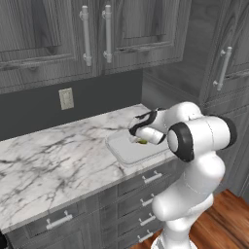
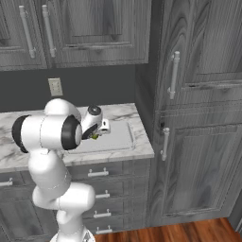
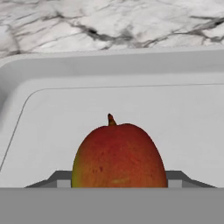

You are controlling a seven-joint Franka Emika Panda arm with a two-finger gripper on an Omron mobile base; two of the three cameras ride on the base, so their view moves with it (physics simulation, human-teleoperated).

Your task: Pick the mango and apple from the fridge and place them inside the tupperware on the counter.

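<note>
My gripper (image 3: 116, 179) is shut on the mango (image 3: 118, 155), an oval fruit with an orange-red blush, a yellow-green edge and a short stem. One dark fingertip (image 3: 59, 177) shows on each side of it. The gripper (image 1: 140, 137) holds the mango (image 1: 142, 141) low over the tupperware (image 1: 129, 152), a shallow pale rectangular container on the white marble counter (image 1: 58, 155). From the right base view the gripper (image 2: 97, 133) and mango (image 2: 95, 137) sit over the left part of the tupperware (image 2: 116, 138). Whether the fruit touches the tupperware floor (image 3: 65, 118) I cannot tell. The apple and fridge are out of view.
A tall dark wood-grain cabinet (image 2: 198, 118) stands right beside the tupperware's end of the counter (image 2: 124, 111). Upper cabinets (image 1: 97, 34) hang over the counter, with a wall outlet (image 1: 66, 98) on the dark backsplash. Drawers with bar handles (image 1: 151, 178) run below.
</note>
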